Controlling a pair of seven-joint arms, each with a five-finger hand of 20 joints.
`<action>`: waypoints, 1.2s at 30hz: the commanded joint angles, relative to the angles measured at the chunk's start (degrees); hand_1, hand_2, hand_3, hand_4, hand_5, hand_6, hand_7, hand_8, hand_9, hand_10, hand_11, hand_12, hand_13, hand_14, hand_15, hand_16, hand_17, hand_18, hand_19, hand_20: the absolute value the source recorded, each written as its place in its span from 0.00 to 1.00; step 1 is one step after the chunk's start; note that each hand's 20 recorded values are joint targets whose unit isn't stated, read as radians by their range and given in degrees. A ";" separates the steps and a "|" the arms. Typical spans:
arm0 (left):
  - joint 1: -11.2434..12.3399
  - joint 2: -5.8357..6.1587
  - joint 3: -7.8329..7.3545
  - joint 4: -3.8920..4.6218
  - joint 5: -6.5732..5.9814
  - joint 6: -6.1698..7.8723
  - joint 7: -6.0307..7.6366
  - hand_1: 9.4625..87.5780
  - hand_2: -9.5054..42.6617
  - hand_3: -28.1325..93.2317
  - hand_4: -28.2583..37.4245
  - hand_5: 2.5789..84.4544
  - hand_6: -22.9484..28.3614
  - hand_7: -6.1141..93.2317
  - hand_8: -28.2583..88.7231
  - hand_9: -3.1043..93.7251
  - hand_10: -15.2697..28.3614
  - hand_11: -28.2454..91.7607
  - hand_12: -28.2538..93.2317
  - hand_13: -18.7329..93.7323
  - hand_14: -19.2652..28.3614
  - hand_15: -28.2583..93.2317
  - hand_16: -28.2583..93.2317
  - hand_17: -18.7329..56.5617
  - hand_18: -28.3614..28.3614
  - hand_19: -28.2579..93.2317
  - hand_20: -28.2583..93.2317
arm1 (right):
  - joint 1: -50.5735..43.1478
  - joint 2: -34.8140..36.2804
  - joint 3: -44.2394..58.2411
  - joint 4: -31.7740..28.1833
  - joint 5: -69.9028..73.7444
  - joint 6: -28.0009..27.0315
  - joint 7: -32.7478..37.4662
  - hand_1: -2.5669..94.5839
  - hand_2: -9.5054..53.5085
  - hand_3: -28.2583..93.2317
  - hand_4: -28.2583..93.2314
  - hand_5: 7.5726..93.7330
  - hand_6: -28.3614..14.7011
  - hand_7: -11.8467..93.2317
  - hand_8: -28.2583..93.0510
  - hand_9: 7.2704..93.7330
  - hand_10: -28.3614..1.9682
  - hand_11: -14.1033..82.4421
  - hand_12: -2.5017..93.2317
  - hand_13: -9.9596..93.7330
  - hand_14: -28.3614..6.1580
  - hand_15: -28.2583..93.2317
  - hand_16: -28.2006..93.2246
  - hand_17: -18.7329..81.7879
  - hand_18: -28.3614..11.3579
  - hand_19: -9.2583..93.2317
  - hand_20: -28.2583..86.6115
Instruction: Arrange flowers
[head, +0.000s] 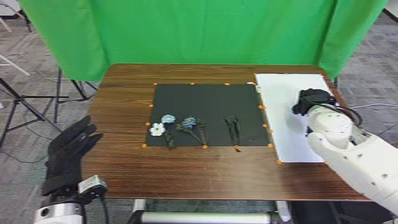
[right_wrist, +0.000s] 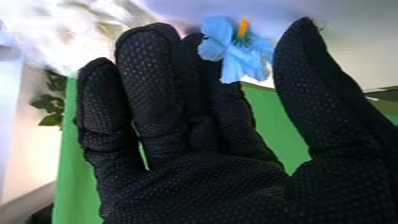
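We log the right hand (head: 313, 100) over the white board (head: 295, 145), near the tabletop's (head: 178, 172) right edge; fingers extended, a blue flower (right_wrist: 238, 65) by their tips, hold undetermined. Left hand (head: 64, 167): fingers straight, at the left edge. Bare wood separates it from the black mat (head: 204, 100), whose near half carries a white flower (head: 157, 130), a pale-blue bloom (head: 168, 119), a darker blue bloom (head: 189, 122) and green stems (head: 233, 131).
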 joint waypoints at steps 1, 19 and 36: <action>0.12 -1.05 -0.41 -0.01 1.18 -1.06 -1.22 0.23 0.27 0.92 0.16 0.43 0.63 0.23 0.14 0.35 0.79 0.54 0.27 0.38 0.97 0.77 0.08 0.13 0.88 0.73 0.26 | 0.87 0.26 -2.57 0.93 -2.76 1.78 0.88 0.40 0.17 0.88 0.00 0.65 0.60 0.32 0.14 0.68 0.46 0.43 0.21 0.72 0.56 0.82 0.34 0.59 0.26 1.00 0.35; 0.50 0.65 -0.28 -0.32 -0.36 0.06 -0.40 0.23 0.27 0.92 0.16 0.43 0.64 0.23 0.14 0.35 0.78 0.54 0.27 0.38 0.97 0.77 0.08 0.13 0.88 0.73 0.26 | 0.48 0.86 -2.76 -7.05 -5.79 10.84 -3.85 0.54 0.10 0.84 0.00 0.81 0.67 0.38 0.22 0.86 0.64 0.43 0.33 0.81 0.66 0.78 0.37 0.64 0.27 1.00 0.40; 0.22 0.97 -0.42 -0.27 0.07 -0.24 -0.86 0.23 0.27 0.92 0.16 0.43 0.64 0.23 0.14 0.35 0.79 0.54 0.27 0.38 0.97 0.77 0.08 0.13 0.88 0.73 0.26 | 1.22 -12.08 -6.77 -14.03 -8.67 8.72 -14.84 0.54 0.10 0.84 0.00 0.81 0.67 0.37 0.23 0.86 0.63 0.44 0.33 0.81 0.66 0.78 0.37 0.64 0.27 1.00 0.41</action>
